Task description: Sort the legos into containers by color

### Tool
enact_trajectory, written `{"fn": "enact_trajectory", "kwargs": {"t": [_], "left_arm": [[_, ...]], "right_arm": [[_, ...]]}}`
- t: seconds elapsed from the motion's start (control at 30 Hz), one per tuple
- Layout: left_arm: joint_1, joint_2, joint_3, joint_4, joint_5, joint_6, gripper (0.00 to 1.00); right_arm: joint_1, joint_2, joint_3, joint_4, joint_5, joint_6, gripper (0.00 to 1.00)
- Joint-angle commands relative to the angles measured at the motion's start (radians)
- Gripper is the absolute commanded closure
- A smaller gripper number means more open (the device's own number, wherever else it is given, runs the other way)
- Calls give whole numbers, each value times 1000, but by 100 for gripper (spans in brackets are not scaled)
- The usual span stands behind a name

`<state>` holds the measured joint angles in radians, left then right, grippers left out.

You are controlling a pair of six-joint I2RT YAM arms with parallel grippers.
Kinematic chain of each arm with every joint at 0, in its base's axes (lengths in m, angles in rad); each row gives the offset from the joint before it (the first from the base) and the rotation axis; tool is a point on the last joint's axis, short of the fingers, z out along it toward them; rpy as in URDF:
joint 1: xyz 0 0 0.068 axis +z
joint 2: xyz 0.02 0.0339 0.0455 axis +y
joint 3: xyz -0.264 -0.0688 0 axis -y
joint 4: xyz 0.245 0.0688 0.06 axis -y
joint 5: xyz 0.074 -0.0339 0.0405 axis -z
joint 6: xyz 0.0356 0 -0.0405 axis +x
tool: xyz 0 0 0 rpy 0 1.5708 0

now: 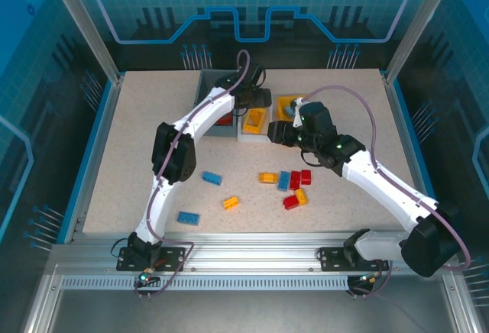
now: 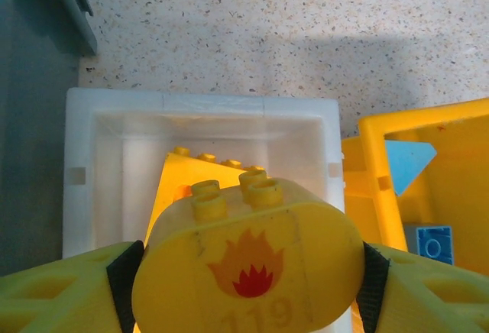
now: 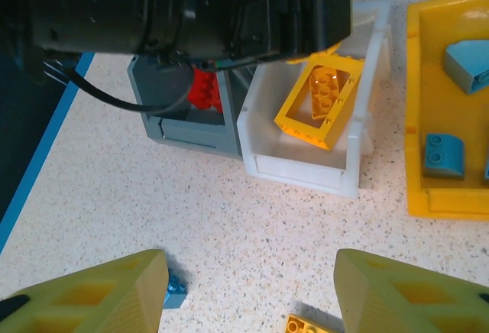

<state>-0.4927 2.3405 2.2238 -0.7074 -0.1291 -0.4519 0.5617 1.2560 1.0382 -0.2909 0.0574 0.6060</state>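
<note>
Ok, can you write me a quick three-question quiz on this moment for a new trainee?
1. True or false: the right tool is shut on a brick.
2. Which bin sits below the yellow piece held in the left tool? A grey, B white, C yellow.
3. Fill in: the yellow bin holds ___ pieces.
Key: 1 false, it is open; 2 B, the white bin; 3 blue.

Robot lab cell: aluminium frame (image 1: 252, 255), blue panels (image 1: 321, 1), speckled table (image 1: 134, 146).
</note>
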Motion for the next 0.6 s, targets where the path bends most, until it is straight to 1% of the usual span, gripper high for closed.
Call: {"fn": "enact_trajectory", "kwargs": {"t": [0.0,0.1,0.3,0.4,0.47,0.57], "left_arm": [[2,-113,6,-26,23,20,26],[4,-115,14,-43,24,27,26],[7,-58,30,-50,49,14,33],[8,-34,52,-70,45,0,34],[5,-64,19,-51,44,-10,34],[4,-163,-82,9,36,-23,34]], "right_arm": [[28,-31,-34,-36,23,-21,39],[45,-47,-54,-38,35,-10,39],[59,-69,-64,-43,57,-5,39],[59,-75,-64,-47,61,-10,39],[60,-75,-65,-49,65,-17,39],[63,-56,-69,-49,65,-30,39]]}}
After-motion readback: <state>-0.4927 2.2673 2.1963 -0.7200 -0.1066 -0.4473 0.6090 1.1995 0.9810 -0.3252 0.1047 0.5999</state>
